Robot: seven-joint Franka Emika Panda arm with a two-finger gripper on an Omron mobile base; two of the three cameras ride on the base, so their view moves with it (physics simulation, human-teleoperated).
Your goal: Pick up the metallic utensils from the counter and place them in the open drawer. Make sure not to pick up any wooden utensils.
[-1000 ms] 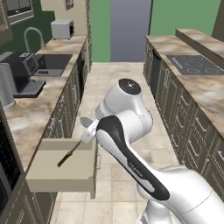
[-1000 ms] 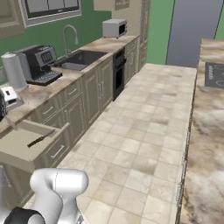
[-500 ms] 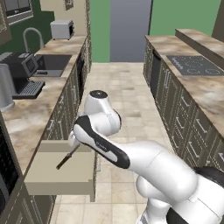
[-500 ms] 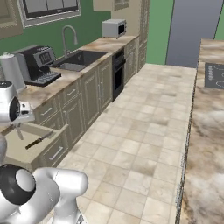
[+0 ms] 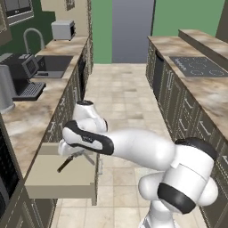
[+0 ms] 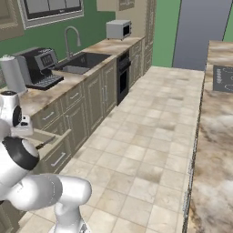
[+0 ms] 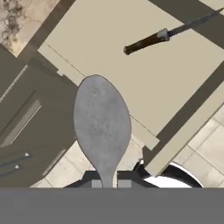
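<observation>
As seen from left base cam, gripper [image 5: 67, 149] hangs over the open drawer [image 5: 53, 185], knife [image 5: 65, 164] already lying inside. Right base: drawer front [image 6: 57, 157] juts beside arm. Hand cam: jaws pinched on grey spoon [image 7: 102, 127] by its thin neck; stiff, light, prob slippery.

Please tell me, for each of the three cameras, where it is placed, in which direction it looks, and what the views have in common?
Left base view: behind the arm's left, looking down the aisle; white arm reaches over the open drawer.
Right base view: behind its right, facing the sink counter; arm at lower left.
Hand view: on the hand, looking down; gripper holds the grey spoon over the drawer.
Shared: drawer and knife inside it.
</observation>
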